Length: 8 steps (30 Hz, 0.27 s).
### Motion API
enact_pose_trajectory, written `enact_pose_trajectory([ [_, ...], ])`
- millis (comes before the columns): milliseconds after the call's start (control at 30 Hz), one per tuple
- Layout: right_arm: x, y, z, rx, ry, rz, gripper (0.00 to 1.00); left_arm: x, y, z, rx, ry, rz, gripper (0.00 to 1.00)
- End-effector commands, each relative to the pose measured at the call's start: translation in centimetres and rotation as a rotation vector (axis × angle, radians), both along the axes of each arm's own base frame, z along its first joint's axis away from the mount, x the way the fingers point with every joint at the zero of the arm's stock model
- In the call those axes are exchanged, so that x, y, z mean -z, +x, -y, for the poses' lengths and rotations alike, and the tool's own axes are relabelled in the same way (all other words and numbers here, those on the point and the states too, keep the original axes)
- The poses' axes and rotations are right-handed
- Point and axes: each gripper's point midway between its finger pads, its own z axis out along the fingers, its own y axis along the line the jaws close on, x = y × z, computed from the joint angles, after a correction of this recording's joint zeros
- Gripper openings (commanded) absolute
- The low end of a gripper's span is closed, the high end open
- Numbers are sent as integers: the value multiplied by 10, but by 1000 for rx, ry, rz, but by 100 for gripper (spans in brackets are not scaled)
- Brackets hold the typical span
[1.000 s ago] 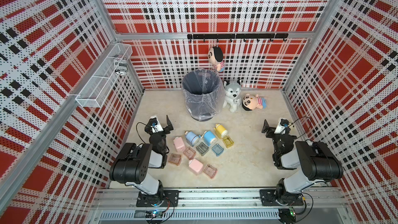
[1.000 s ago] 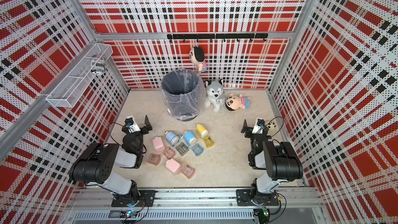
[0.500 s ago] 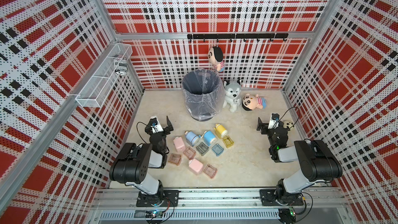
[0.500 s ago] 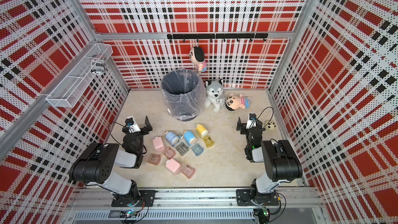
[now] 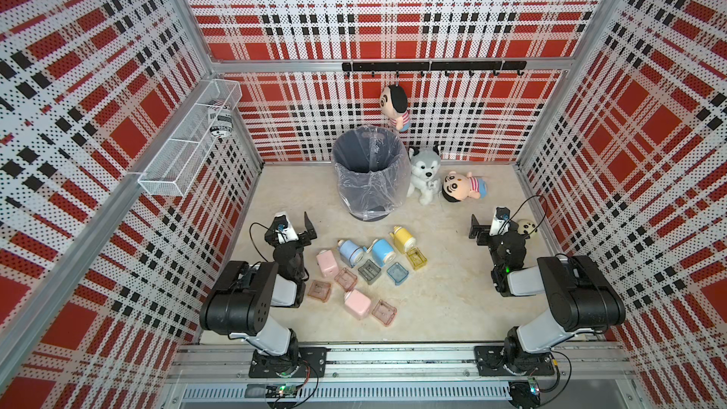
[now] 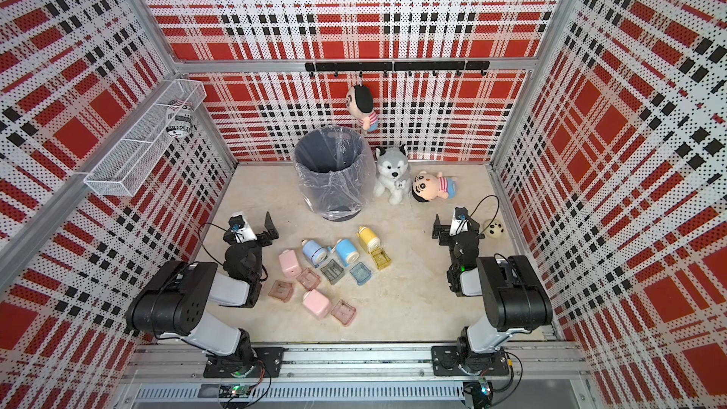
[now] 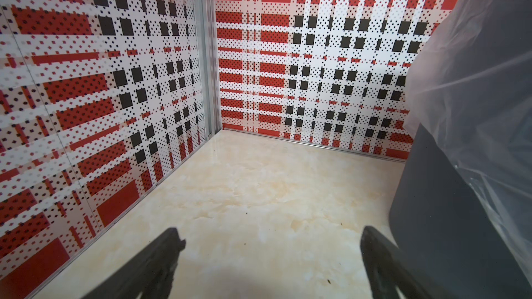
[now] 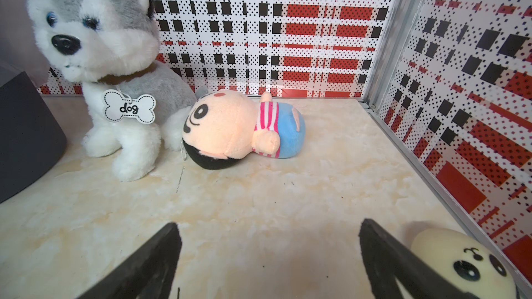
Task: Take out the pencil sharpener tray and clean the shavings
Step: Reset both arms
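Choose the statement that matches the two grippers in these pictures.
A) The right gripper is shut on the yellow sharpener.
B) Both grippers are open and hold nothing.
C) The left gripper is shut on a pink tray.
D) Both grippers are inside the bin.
B: in the wrist views the left gripper and the right gripper each show jaws spread wide with only bare floor between them.

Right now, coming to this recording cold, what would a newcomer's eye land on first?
First the loud red plaid walls, then the grey bin lined with a clear bag at the back centre, with a plush husky and a lying doll beside it. Mid-floor sits a cluster of pastel pencil sharpeners with small see-through trays lying among them. On either side, the left pincer and right pincer hang open and empty.
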Motion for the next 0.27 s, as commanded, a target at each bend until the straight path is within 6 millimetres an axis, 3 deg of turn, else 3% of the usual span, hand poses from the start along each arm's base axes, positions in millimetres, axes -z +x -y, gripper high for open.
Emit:
enact_pose_trajectory([
  [0,-2,-1,1,8,-4,2,100,0,1,-1,-1,-4,2,98],
  [233,-1,-1,1,7,-3,0,100,0,2,-1,-1,-4,1,98],
])
